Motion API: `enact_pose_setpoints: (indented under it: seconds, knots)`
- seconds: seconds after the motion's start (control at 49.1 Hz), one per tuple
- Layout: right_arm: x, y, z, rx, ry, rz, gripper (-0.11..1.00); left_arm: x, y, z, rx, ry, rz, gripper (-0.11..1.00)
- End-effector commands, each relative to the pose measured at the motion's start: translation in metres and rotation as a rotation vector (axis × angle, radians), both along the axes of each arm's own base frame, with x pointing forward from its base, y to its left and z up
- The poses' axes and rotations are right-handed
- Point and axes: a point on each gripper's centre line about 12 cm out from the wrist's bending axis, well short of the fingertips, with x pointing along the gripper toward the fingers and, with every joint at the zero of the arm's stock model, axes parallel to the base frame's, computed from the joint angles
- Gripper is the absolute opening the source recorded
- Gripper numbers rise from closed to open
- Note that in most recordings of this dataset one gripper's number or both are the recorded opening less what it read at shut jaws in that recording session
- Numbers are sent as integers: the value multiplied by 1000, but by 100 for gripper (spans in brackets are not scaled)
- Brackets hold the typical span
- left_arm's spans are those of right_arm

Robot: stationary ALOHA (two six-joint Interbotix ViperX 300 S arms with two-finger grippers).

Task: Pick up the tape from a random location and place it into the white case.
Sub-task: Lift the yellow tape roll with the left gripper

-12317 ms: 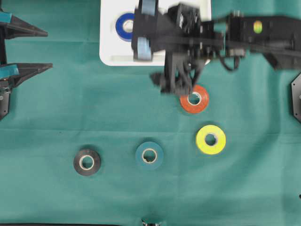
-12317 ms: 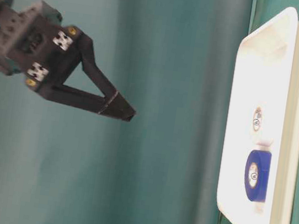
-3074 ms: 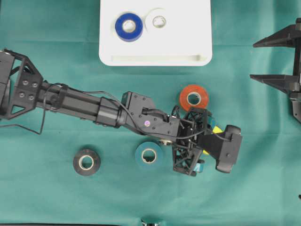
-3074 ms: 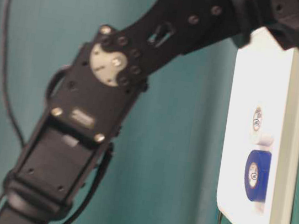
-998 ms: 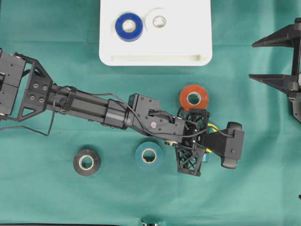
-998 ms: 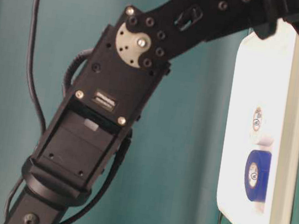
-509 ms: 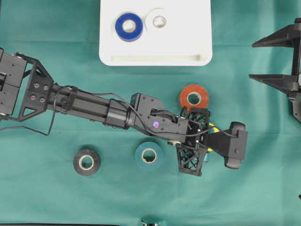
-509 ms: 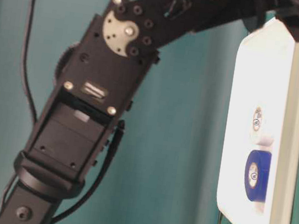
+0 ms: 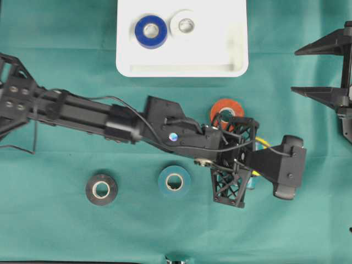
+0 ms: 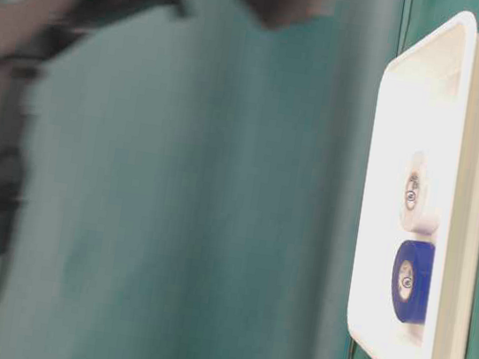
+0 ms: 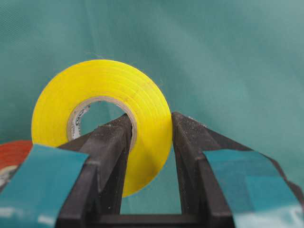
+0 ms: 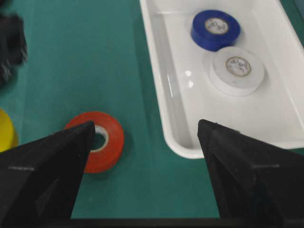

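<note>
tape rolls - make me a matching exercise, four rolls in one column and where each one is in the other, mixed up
Rolls:
1. yellow tape
2. blue tape
3. orange tape
4. black tape

Places:
A. lying alone on the green cloth, left of the teal tape
B. clamped on edge in the left gripper
C. inside the white case, beside the white tape
D. on the cloth just outside the case

Pairs: 1-B, 2-C, 3-D, 4-A
</note>
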Motion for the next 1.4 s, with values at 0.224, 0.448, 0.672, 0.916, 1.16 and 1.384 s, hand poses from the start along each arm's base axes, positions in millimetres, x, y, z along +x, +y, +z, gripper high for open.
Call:
enact_pose_setpoints:
  seconds: [0.224, 0.448, 0.672, 0.916, 1.16, 1.384]
  knots:
    - [2, 0, 5, 2, -16, -1, 85, -21, 7, 102, -3, -146, 0, 23]
    - [2, 0, 5, 2, -14, -1, 85, -25, 6, 126, 12, -146, -18, 23]
    - [2, -1, 4, 2, -12, -3, 85, -28, 2, 148, 21, -184, -44, 23]
    - [2, 0, 4, 0, -11, -1, 85, -28, 4, 146, 22, -178, -40, 23]
    - [2, -1, 4, 0, -11, -3, 85, -28, 4, 145, 23, -175, -40, 23]
    - [2, 0, 4, 0, -12, -1, 85, -28, 4, 145, 23, -174, -40, 23]
